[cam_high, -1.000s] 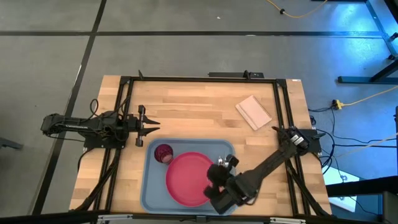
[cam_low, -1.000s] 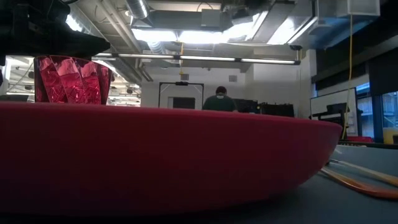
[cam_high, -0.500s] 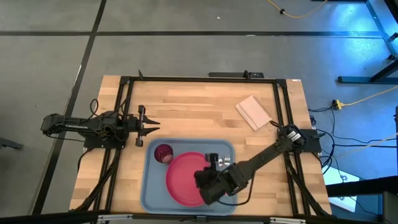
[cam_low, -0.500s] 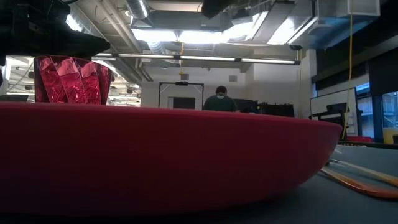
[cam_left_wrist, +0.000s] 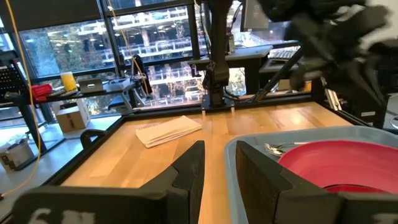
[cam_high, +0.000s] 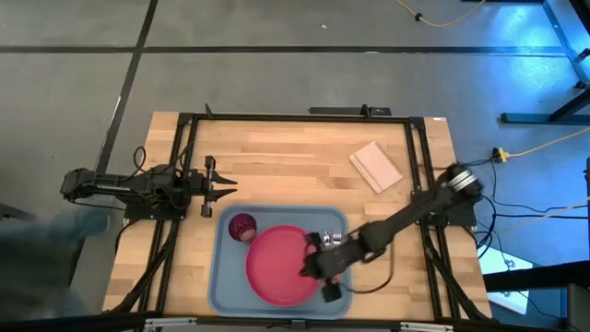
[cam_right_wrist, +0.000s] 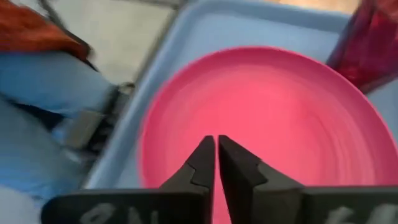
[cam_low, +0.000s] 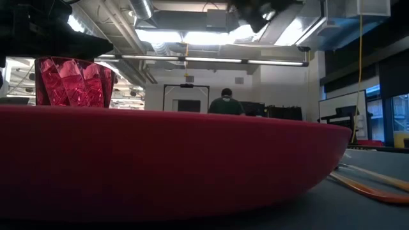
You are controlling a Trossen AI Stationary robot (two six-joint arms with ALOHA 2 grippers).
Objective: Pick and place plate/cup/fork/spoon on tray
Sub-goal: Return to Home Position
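Note:
The pink-red plate (cam_high: 277, 266) lies in the light blue tray (cam_high: 224, 277). The dark red cup (cam_high: 241, 226) stands in the tray's far left corner. Two orange handles (cam_low: 374, 185) lie in the tray right of the plate. A silver utensil end (cam_left_wrist: 273, 148) shows beside the plate; I cannot tell fork from spoon. My right gripper (cam_high: 309, 267) is shut and empty above the plate's right part (cam_right_wrist: 261, 118), pointing toward the table's left. My left gripper (cam_high: 221, 184) is open and empty left of the tray's far edge.
A white folded napkin (cam_high: 375, 166) lies at the table's far right; it also shows in the left wrist view (cam_left_wrist: 169, 129). A person in blue stands beyond the tray's near rim (cam_right_wrist: 56, 93). Another person (cam_low: 223, 102) is far off in the room.
My right gripper has moved a little toward the table's near side, still over the plate's right part, and its arm has swung round. The plate, the cup and my left arm have kept still.

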